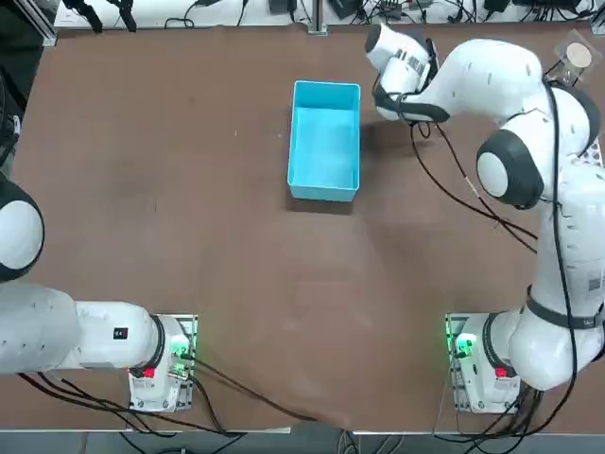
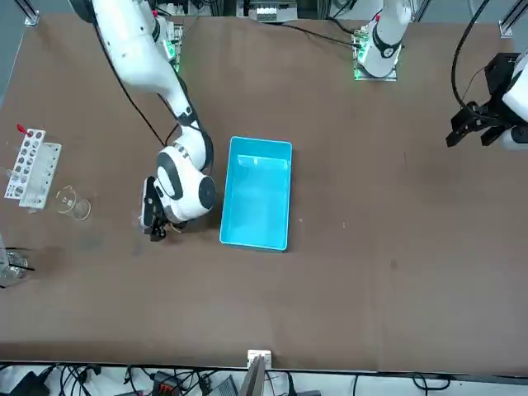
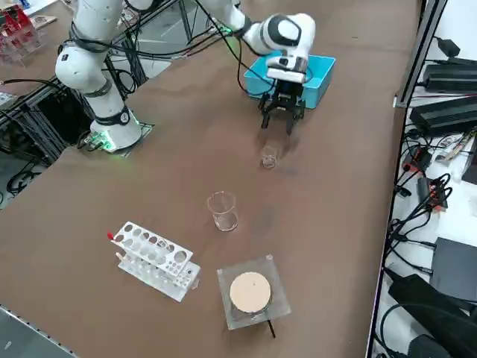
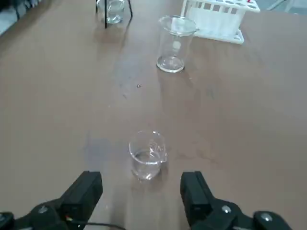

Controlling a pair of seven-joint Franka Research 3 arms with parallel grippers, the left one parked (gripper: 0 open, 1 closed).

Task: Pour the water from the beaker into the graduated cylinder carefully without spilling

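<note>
The right gripper [image 3: 282,125] hangs low over the brown table [image 3: 149,171], fingers spread wide and holding nothing. The small beaker [image 3: 269,156] stands upright on the table just in front of it. The wrist view shows the small beaker lined up with the gap between the fingers, a little water in its bottom.

This fits two stages: the beaker about to be grasped, or just set back down.

Risks, as a judgement: the beaker is small, light and slick. A finger nudging it off-centre could tip it or slide it away. A slanted grip could let it slip and spill.

Seen from the right side, left to right:
- A white test tube rack [image 3: 153,261] lies at the left.
- A larger beaker [image 3: 222,210] stands upright between the rack and the small beaker, well apart from both.
- A clear square plate [image 3: 250,292] carries a round tan disc.
- A blue bin [image 3: 322,82] sits just behind the gripper.

No graduated cylinder can be picked out for certain. A glass vessel [image 4: 114,10] beyond the larger beaker in the wrist view may be it. If so, the larger beaker stands close to the path there.
</note>
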